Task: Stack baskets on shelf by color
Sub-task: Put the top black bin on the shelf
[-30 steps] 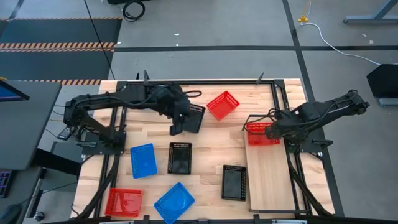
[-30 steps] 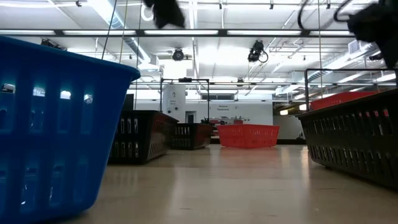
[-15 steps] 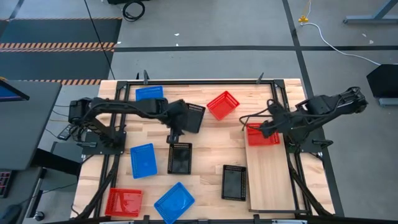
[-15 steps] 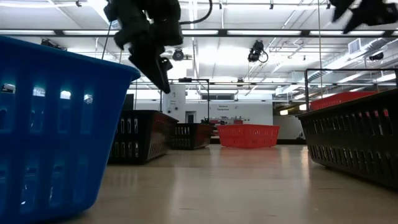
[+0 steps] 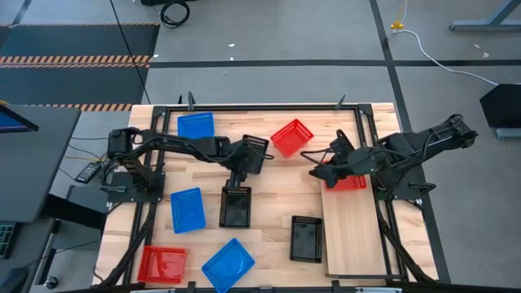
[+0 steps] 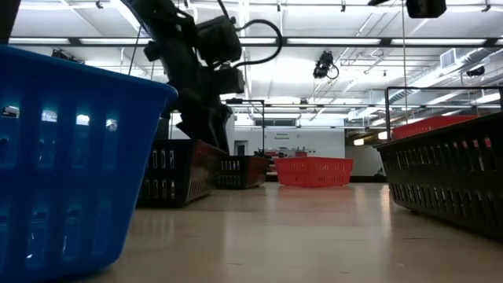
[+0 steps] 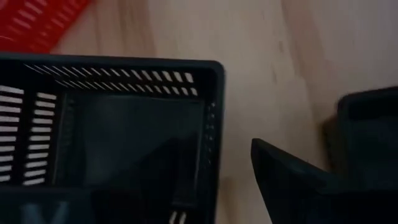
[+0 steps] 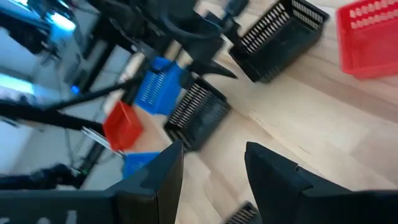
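Note:
In the high view my left gripper (image 5: 236, 177) hovers, open, over the near short end of a black basket (image 5: 235, 208) lying flat toward the far edge. The left wrist view shows that basket (image 7: 124, 137), with one finger (image 7: 292, 180) outside its corner; I cannot tell whether it touches. The low view shows the gripper (image 6: 214, 134) just above the basket (image 6: 177, 169). My right gripper (image 5: 314, 166) is open (image 8: 211, 168) and empty, raised left of the red basket (image 5: 352, 182), which sits on the far end of the pale shelf board (image 5: 354, 236).
A second black basket (image 5: 255, 153) lies mid-table and a red one (image 5: 291, 137) toward the far edge. Blue baskets are far left (image 5: 195, 124), mid left (image 5: 187, 209) and near (image 5: 228, 264). A red basket (image 5: 161, 263) sits at the near-left corner, a black one (image 5: 307, 238) beside the shelf.
My left gripper has dropped low over the near end of the far black basket, uncovering the far-left blue basket. My right gripper has moved off the red basket on the shelf toward the table's left.

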Available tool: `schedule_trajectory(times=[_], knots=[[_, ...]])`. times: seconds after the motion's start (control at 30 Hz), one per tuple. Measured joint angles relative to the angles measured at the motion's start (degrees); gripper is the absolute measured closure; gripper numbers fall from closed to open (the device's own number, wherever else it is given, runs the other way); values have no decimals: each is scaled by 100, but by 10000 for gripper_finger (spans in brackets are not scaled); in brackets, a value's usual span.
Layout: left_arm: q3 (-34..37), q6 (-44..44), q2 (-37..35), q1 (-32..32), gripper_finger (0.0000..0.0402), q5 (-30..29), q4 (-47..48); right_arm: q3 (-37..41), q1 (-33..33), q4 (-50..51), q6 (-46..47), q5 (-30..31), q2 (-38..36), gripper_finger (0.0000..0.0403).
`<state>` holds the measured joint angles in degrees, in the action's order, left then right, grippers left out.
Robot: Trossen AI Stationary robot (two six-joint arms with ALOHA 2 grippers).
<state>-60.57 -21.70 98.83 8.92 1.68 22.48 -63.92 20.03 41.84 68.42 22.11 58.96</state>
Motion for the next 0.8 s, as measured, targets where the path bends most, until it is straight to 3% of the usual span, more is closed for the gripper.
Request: schedule_trajectory(times=[0.27,0.5,0.8], knots=[[-1,29,572,63,229,109,322,2,-44,-22,97,251,0,226],[-16,306,511,82,384,410,799,2,-63,29,39,202,2,226],[-639,746,-400,60,396,899,1683,4,-68,204,-476,184,-24,226]])
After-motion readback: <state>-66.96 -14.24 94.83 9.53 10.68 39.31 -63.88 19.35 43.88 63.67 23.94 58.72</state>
